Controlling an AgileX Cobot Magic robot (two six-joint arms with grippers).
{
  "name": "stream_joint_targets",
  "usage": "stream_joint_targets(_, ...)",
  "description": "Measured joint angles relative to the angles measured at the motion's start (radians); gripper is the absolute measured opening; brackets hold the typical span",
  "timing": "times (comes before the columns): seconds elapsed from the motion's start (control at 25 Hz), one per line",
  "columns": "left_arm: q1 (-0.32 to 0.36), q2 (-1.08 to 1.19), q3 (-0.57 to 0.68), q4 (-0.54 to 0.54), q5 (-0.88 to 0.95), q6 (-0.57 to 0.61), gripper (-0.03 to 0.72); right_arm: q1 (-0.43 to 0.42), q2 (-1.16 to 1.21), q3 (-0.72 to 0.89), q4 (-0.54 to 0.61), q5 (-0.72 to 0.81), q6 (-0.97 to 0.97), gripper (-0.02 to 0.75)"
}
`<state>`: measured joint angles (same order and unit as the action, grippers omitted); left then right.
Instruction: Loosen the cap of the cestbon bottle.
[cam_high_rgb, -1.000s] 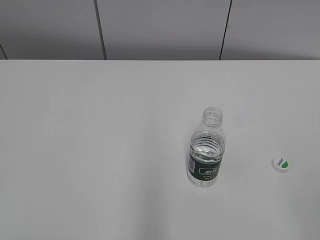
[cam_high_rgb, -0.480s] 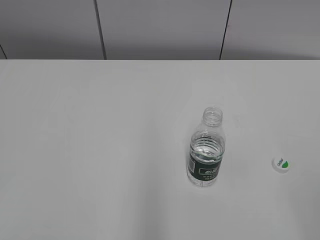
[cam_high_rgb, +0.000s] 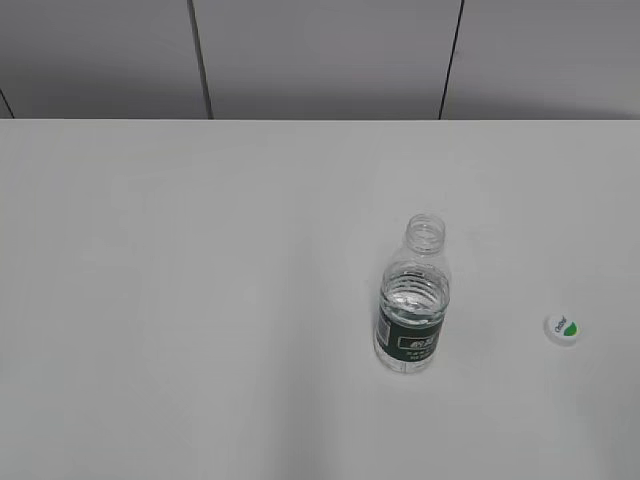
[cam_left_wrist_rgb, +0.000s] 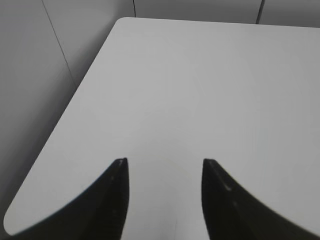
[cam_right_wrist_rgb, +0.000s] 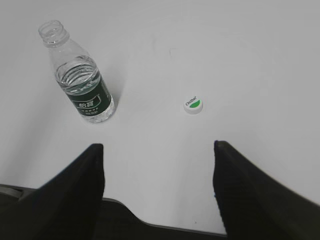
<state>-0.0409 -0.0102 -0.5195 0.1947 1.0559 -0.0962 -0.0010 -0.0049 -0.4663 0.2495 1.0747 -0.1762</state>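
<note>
My right pincer (cam_right_wrist_rgb: 157, 172) and left pincer (cam_left_wrist_rgb: 164, 192) hang spread and empty. The cap (cam_right_wrist_rgb: 193, 104) already lies on the tabletop (cam_high_rgb: 200, 300), well apart from the upright, open-necked cestbon bottle (cam_right_wrist_rgb: 80, 80). I judge nothing remains; best stay clear.

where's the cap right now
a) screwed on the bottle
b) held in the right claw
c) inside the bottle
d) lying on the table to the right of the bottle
d: the cap lies on the table, apart from the open-necked bottle, with both claws empty.

White table (cam_high_rgb: 200, 300), cestbon bottle (cam_high_rgb: 410, 320) (open), cap (cam_high_rgb: 563, 328)
</note>
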Motion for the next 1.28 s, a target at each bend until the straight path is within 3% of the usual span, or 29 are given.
stream_joint_targets(1.28, 0.0, 0.0, 0.0, -0.053, 0.0, 0.052, 0.372, 0.0, 0.0, 0.0, 0.0, -0.001, 0.0, 0.521)
